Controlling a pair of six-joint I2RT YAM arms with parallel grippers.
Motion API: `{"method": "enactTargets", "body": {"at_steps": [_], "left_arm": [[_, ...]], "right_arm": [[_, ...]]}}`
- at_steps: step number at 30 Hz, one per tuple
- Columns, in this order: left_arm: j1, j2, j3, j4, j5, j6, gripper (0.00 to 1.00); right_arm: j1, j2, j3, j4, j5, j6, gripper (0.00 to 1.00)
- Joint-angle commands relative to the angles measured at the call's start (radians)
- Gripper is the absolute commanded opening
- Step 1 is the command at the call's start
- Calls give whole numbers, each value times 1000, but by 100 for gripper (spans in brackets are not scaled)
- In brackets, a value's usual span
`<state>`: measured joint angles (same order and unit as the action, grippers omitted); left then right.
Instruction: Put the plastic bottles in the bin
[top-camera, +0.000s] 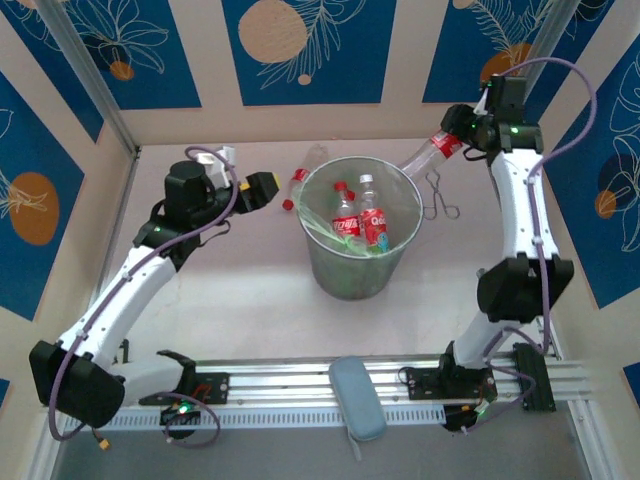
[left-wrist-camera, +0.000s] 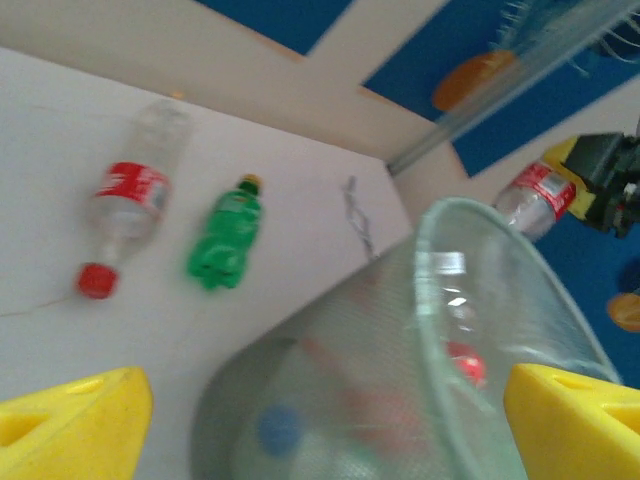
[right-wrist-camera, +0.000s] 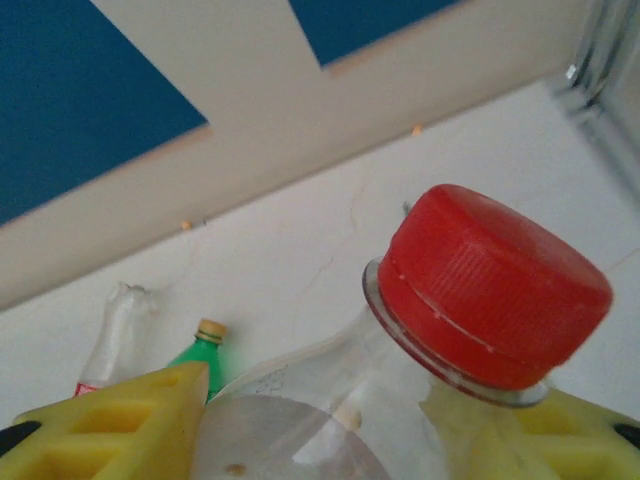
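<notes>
2 yellow fingers (right-wrist-camera: 110, 425) of the right gripper (top-camera: 462, 140) are squeezed on 1 bottle, the held bottle (top-camera: 432, 152), with its body between them. Its red cap (right-wrist-camera: 490, 285) is at the gripper's end. Its clear end points down at the far right rim of the bin (top-camera: 345, 275). I cannot tell if it touches the rim. The held bottle is tilted and up in the air, off the table (top-camera: 230, 300).

The left gripper (left-wrist-camera: 328, 390) has its 2 fingers spread wide with nothing between them. It hangs just beside the left side of the bin and points at it.

Inside the bin I count 2 bottles (top-camera: 345, 222) with red labels, standing side by side. There may be more under them, but it is too blurry to tell.

Behind the bin 2 more lie flat on the table: 1 clear bottle (left-wrist-camera: 125, 205) with a red label and red cap, and 1 green bottle (left-wrist-camera: 228, 235) with a yellow cap. They are near each other but not touching, and the back wall is close behind them.

There is open table left of the bin and in front of it. On the right, 1 thin metal tool (top-camera: 440, 197) lies near the bin
</notes>
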<state>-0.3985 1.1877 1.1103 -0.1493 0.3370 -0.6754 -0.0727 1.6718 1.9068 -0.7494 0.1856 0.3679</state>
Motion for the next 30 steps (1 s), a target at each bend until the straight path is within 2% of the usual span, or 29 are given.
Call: {"method": "enactTargets", "body": {"at_steps": [1, 5, 17, 22, 30], "left_arm": [[-50, 44, 35, 43, 0, -10, 91], [-88, 87, 25, 67, -6, -21, 90], [-130, 135, 5, 116, -15, -45, 90], [-134, 143, 3, 119, -18, -46, 90], [-145, 157, 3, 122, -26, -51, 89]], "right_arm": [[12, -90, -24, -44, -7, -57, 52], [47, -177, -42, -40, 0, -78, 52], [67, -278, -86, 51, 264, -157, 51], [71, -335, -103, 78, 203, -156, 51], [95, -417, -134, 67, 20, -100, 51]]}}
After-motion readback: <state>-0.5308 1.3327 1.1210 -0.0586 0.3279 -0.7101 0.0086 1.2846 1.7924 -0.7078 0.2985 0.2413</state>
